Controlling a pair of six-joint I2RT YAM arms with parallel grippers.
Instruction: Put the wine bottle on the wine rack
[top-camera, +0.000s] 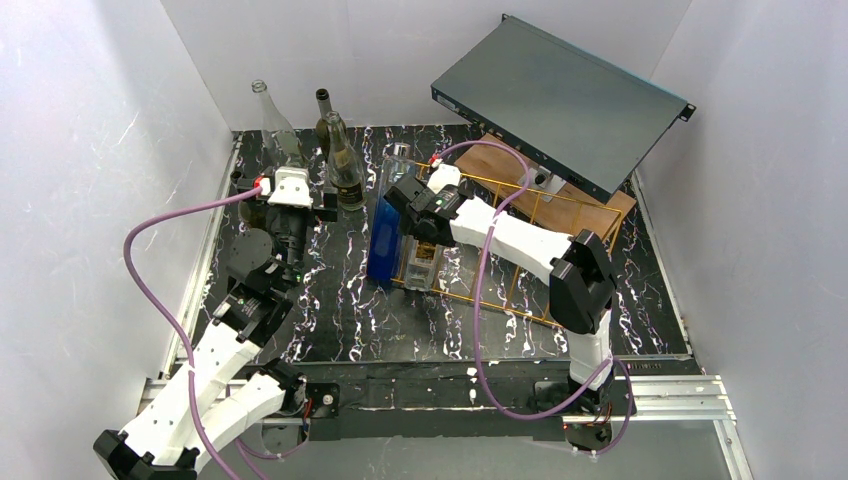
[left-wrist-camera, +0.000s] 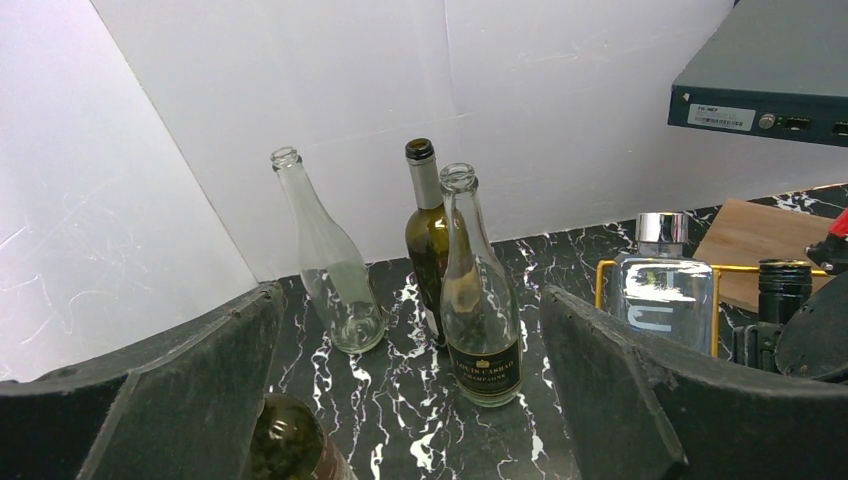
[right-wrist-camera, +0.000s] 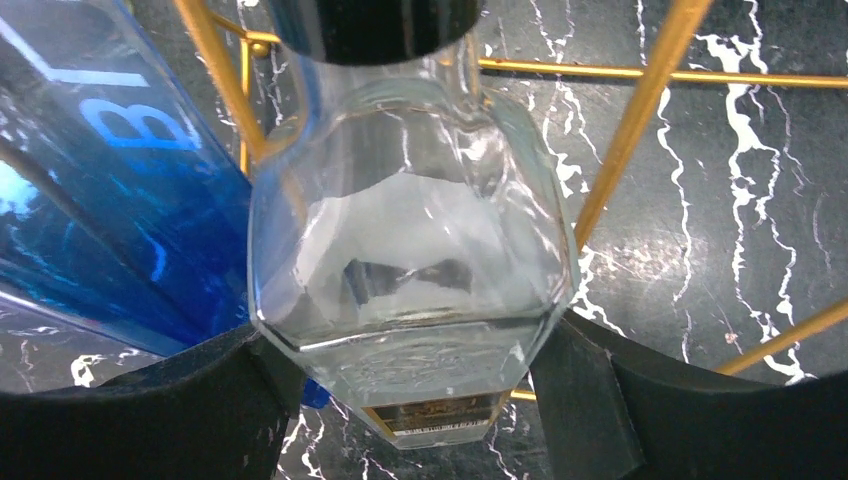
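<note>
Two tools, two states. From above, the right tool (top-camera: 422, 232) is at the left end of the wine rack (top-camera: 470, 299), which lies toward the far-right corner of the worktop (top-camera: 350, 320); the left tool (top-camera: 290, 215) is well apart, toward the far-left corner. Left wrist: that tool is spread wide, and a standing bottle (left-wrist-camera: 480, 290) carries a black label (left-wrist-camera: 485, 366) reading "Champagne" (I think). Right wrist: the wine bottle (right-wrist-camera: 410, 250) is pinched, its long axis along a slot, beside a blue bottle (right-wrist-camera: 120, 200) lettered "B".

My right gripper (right-wrist-camera: 405, 405) hugs a clear bottle (right-wrist-camera: 410, 250) from both sides. I see the gold wine rack (right-wrist-camera: 636, 120) bars beside it, a blue bottle (right-wrist-camera: 110, 200) left, black table (right-wrist-camera: 760, 200) underneath.
</note>
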